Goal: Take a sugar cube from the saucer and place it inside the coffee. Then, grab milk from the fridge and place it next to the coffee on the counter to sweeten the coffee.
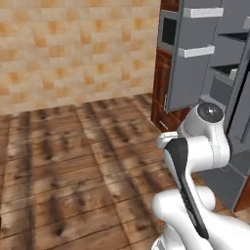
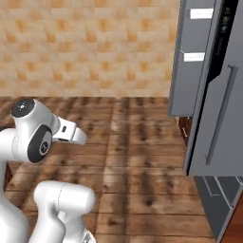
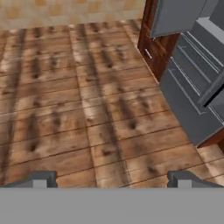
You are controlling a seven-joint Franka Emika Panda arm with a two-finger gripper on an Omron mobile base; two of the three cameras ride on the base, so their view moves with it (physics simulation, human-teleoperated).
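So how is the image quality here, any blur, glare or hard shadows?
Left base view: soft overall, tall grey metal fridge edges fuzzy, no glare. Right base view: even flat light, no cast shadows on the wooden floor. Hand view: floor grain smeared, open tool tips blurry.

A home kitchen: at the right of the frame a tall grey fridge (image 1: 195,58) stands open, white door bins (image 1: 196,51) on its door (image 2: 223,109) with a long bar handle (image 2: 219,121), beside reddish-brown wooden cabinets (image 1: 163,88), over a wood-plank floor (image 1: 73,161) and a tan tiled wall (image 1: 73,49).
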